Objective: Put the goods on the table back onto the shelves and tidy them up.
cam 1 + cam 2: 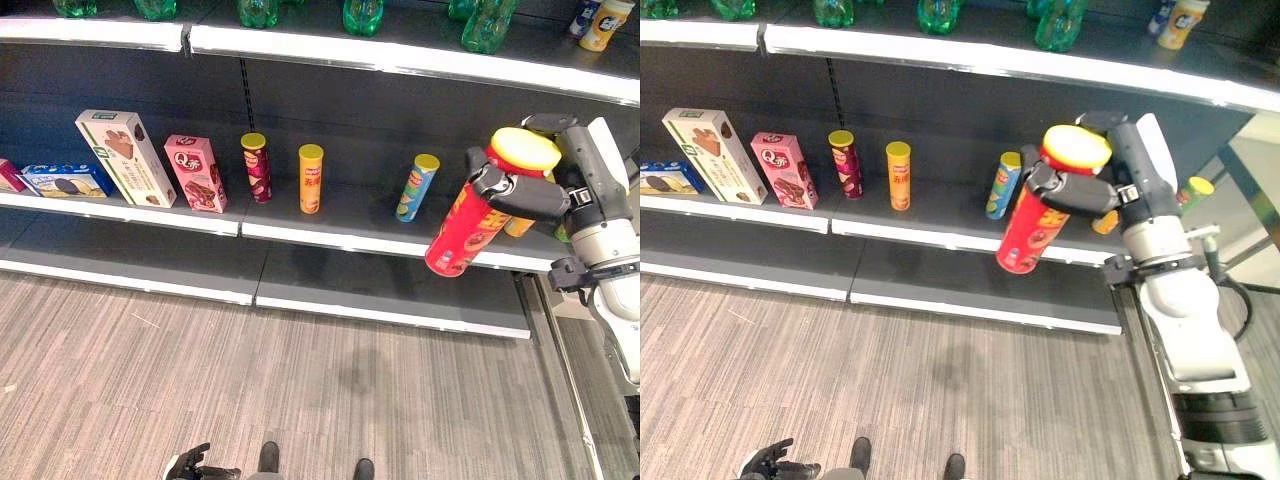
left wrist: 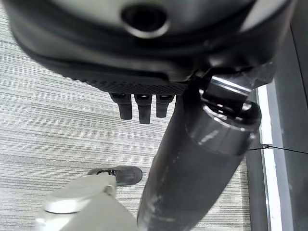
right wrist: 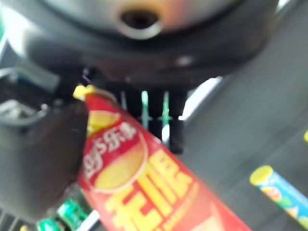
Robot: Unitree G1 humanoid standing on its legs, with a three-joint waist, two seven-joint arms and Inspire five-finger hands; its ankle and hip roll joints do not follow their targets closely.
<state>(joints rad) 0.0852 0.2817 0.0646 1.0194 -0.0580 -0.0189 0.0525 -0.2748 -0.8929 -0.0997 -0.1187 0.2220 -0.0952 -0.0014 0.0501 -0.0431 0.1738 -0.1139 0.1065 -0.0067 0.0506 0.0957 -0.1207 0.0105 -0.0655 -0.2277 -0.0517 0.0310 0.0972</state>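
A red chip can (image 1: 462, 228) with a yellow lid hangs tilted in front of the right end of the middle shelf (image 1: 330, 238), lid up and base pointing down to the left. My right hand (image 1: 522, 196) is shut on its upper part, just under the lid. The right wrist view shows the same red can (image 3: 144, 187) close up, between the thumb and the fingers (image 3: 156, 113). My left hand (image 1: 192, 463) hangs low over the floor with relaxed fingers (image 2: 139, 107) and holds nothing.
On the middle shelf stand a maroon can (image 1: 257, 168), an orange can (image 1: 311, 178), a tilted blue can (image 1: 416, 188), a pink box (image 1: 196, 173), a white and green box (image 1: 126, 157) and a blue biscuit box (image 1: 65, 180). Green bottles (image 1: 362, 15) line the top shelf.
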